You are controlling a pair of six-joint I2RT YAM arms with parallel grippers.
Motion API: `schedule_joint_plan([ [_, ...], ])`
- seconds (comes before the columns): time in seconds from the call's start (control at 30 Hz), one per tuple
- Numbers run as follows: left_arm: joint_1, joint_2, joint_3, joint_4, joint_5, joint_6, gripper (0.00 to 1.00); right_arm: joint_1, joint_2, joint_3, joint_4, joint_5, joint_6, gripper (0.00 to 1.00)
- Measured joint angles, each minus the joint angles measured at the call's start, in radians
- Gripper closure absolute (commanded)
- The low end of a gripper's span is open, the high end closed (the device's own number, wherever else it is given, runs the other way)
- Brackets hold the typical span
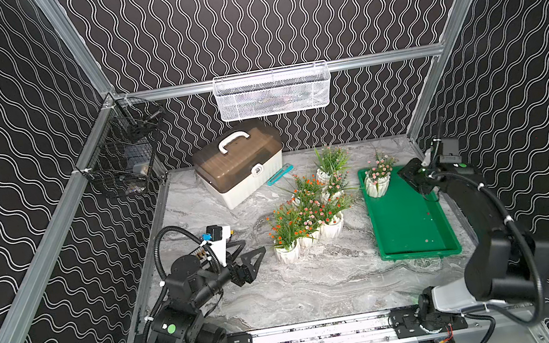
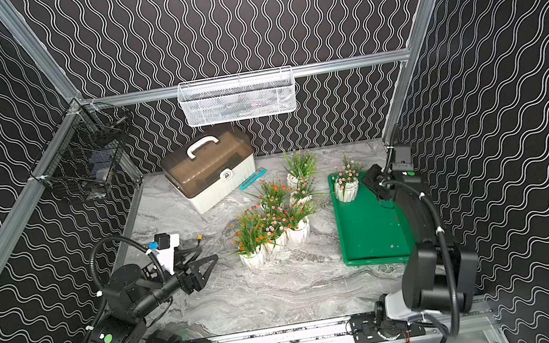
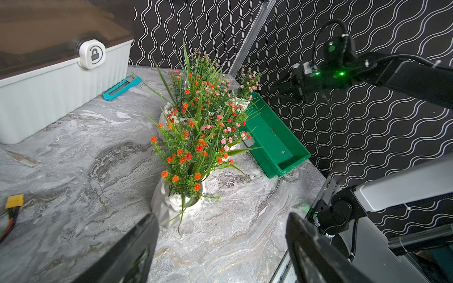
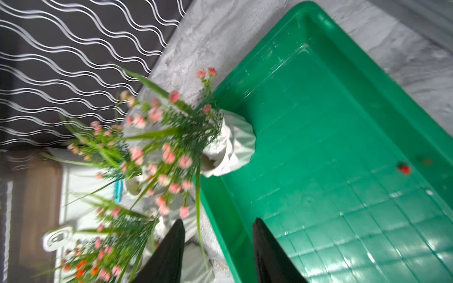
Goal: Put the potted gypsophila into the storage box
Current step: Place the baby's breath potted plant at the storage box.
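- Both top views: bright, even overhead light on the marble tabletop [image 1: 284,290]; sharp; black wavy walls [image 1: 0,148] stay dark.
- Front aluminium rail [image 1: 321,333] washed out by white glare.
- Shadows short, soft, close under objects.
- Left wrist view: mid-scene crisp, wide-angle bending at edges; left gripper [image 3: 221,216] near lens, dark, slightly soft; green LED glow on right arm [image 3: 340,73].
- Right wrist view: blurred throughout, worst on potted gypsophila [image 4: 171,152]; white glare patches on storage box [image 4: 416,245] floor; right gripper [image 4: 218,220] black, no detail.
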Motion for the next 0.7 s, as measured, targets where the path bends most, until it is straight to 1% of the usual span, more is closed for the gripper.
schedule_joint_plan([
  [0.17, 0.0, 0.014, 0.0, 0.0, 0.003, 0.0, 0.15, -0.002, -0.167, -0.079, -0.01, -0.06, 0.0, 0.52],
  [0.27, 0.001, 0.02, 0.002, -0.001, 0.003, 0.0, 0.15, 0.0, -0.219, -0.091, -0.045, -0.129, -0.021, 0.52],
  [0.4, 0.003, 0.03, 0.002, -0.001, 0.008, 0.0, 0.15, 0.023, -0.241, -0.103, -0.095, -0.236, -0.061, 0.53],
  [0.5, 0.005, 0.038, 0.002, -0.001, 0.017, 0.0, 0.15, 0.106, -0.243, -0.127, -0.129, -0.276, -0.086, 0.53],
  [0.63, 0.01, 0.043, 0.002, -0.001, 0.023, 0.0, 0.15, 0.272, -0.221, -0.163, -0.153, -0.277, -0.109, 0.54],
  [0.7, 0.011, 0.043, 0.002, -0.001, 0.03, 0.0, 0.15, 0.322, -0.203, -0.188, -0.155, -0.263, -0.108, 0.55],
])
